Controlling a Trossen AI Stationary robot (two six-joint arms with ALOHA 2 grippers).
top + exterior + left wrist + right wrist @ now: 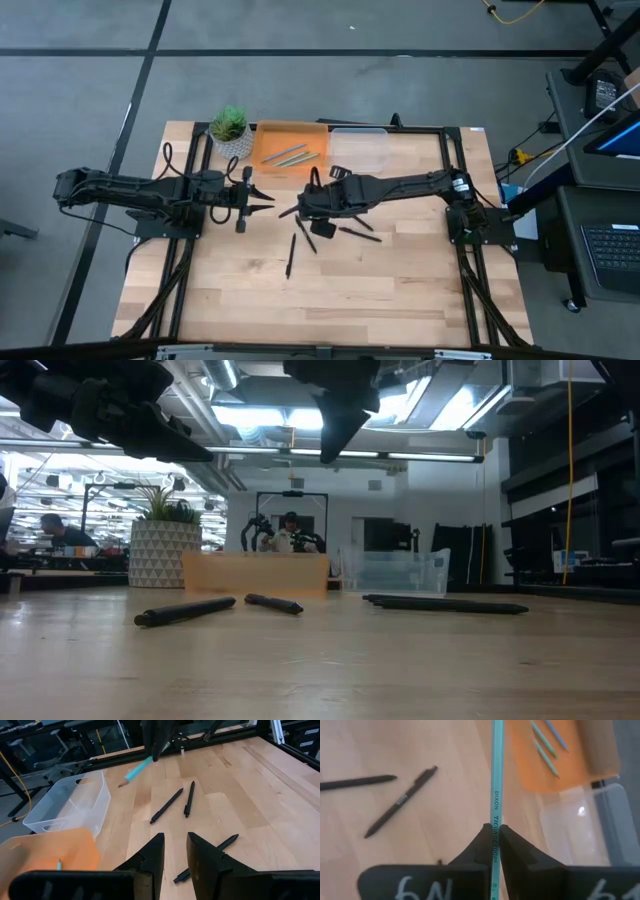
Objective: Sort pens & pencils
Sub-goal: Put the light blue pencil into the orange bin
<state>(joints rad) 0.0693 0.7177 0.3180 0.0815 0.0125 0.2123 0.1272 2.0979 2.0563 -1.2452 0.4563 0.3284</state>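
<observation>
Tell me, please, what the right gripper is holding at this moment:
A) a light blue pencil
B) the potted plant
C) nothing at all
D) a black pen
A: in the right wrist view the right gripper is shut on a light blue pencil, raised off the table, while the black pens lie on the wood and the left gripper waits, holding nothing.

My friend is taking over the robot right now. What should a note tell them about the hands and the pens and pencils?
Right gripper: shut on a light blue pencil, lifted above mid-table.
Left gripper: open, holds nothing, waits left of centre, above the table.
Done: three blue pencils lie in the orange tray. The clear bin beside it looks empty.
Left: drop the held pencil, probably in the orange tray. Then the black pens, four, scattered on the wooden table, probably go in the clear bin.
</observation>
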